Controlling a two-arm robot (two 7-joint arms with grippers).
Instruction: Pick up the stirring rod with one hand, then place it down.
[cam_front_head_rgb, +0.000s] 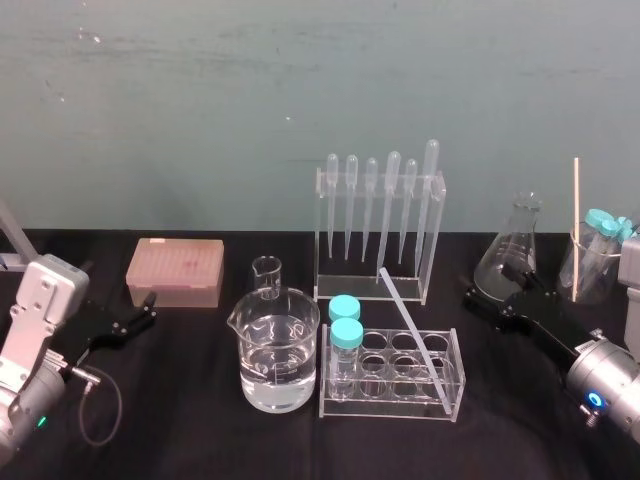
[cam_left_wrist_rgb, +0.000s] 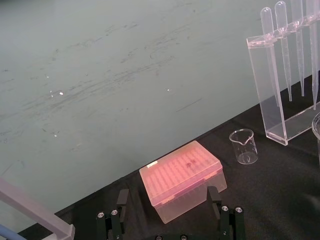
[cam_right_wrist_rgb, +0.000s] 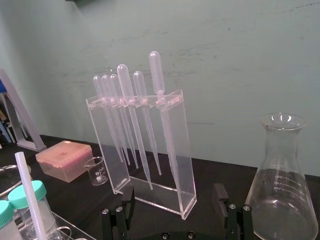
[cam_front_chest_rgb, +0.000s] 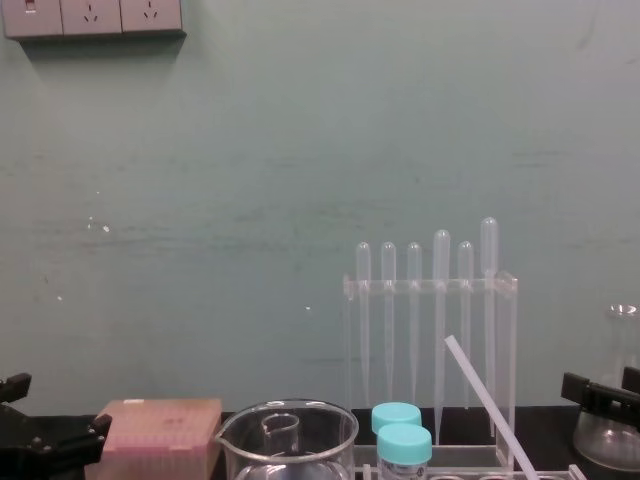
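The stirring rod (cam_front_head_rgb: 412, 325) is a thin translucent white rod lying slantwise across the clear tube rack (cam_front_head_rgb: 452, 385), its far end raised above the table near the pipette stand. It also appears in the right wrist view (cam_right_wrist_rgb: 27, 192) and the chest view (cam_front_chest_rgb: 488, 400). My right gripper (cam_front_head_rgb: 495, 290) hovers low at the right, beside the conical flask (cam_front_head_rgb: 515, 250), open with nothing between its fingers (cam_right_wrist_rgb: 220, 196). It is well apart from the rod. My left gripper (cam_front_head_rgb: 140, 318) rests at the far left, open, its fingers (cam_left_wrist_rgb: 122, 200) facing the pink tip box (cam_left_wrist_rgb: 182, 177).
A large beaker of water (cam_front_head_rgb: 278, 355) and a small beaker (cam_front_head_rgb: 267, 275) stand left of the rack. Two cyan-capped tubes (cam_front_head_rgb: 345, 335) sit in the rack. The pipette stand (cam_front_head_rgb: 380, 230) is behind it. A beaker with a wooden stick (cam_front_head_rgb: 595, 262) stands at the far right.
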